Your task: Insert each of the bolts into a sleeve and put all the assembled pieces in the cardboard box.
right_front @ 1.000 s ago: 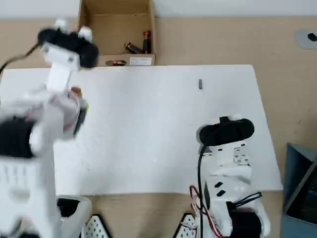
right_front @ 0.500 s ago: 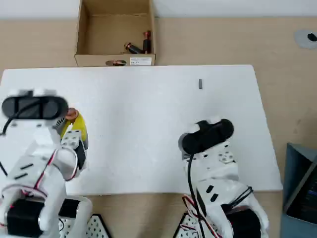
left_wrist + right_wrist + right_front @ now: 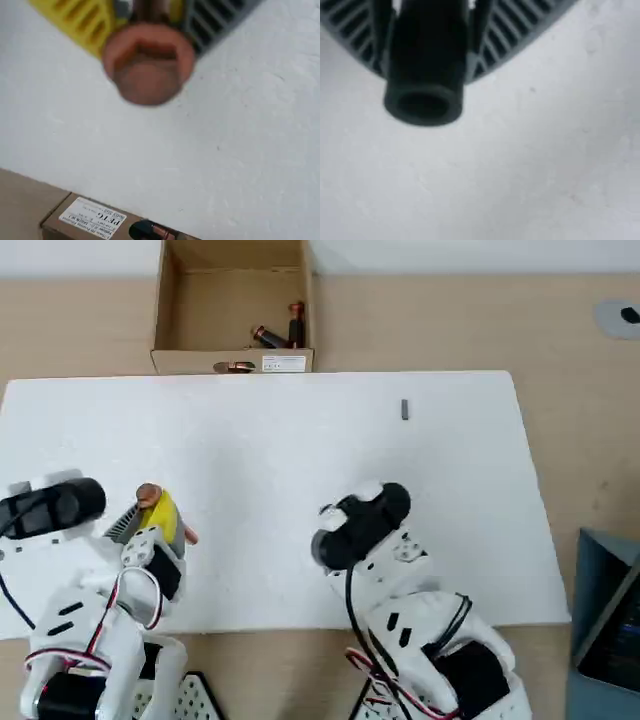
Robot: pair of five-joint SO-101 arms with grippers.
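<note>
High view looks down; wrist views close; cardboard box (image 3: 180, 362) apparently shared.

white arms (image 3: 90, 635) with black motors (image 3: 362, 523), red and black cables (image 3: 392, 672); left hand (image 3: 148, 508) has yellow and ribbed grey fingers (image 3: 75, 20).

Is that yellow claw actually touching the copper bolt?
Touching. The left wrist view shows the copper bolt clamped in the left gripper, with its yellow side and its grey side pressed against the shank.

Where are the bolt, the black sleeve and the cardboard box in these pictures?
bolt (image 3: 148, 70), left wrist view, on its round copper head.
sleeve (image 3: 427, 57), right wrist view, on its black outer wall.
cardboard box (image 3: 185, 361), high view, on its front wall.
</note>
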